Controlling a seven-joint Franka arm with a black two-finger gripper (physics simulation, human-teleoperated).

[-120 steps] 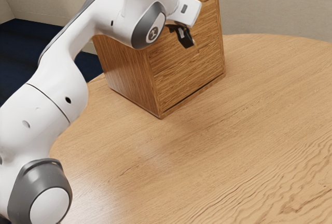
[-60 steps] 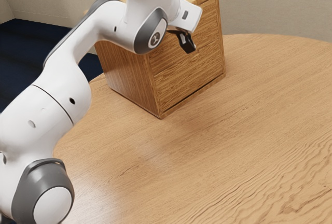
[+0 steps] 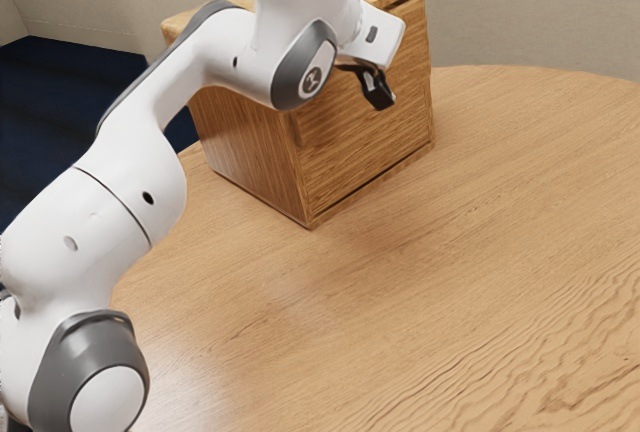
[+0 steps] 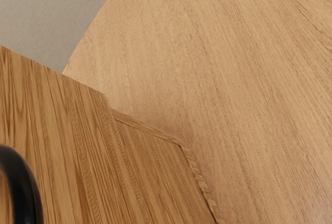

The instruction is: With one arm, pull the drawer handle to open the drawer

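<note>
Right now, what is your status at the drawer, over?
Black gripper at upper drawer front of the brown wooden cabinet. Drawer sits slightly out past the lower front. Nothing on the round wooden table blocks the pull.

No word, number or brand can be read anywhere. The grey cap [image 3: 308,70] on a joint of the arm [image 3: 130,182] carries a small pale mark (a few crossed strokes, too small to make out as letters). The wooden cabinet [image 3: 350,142] and the desk [image 3: 480,282] bear plain wood grain, in the wrist view as well.
</note>
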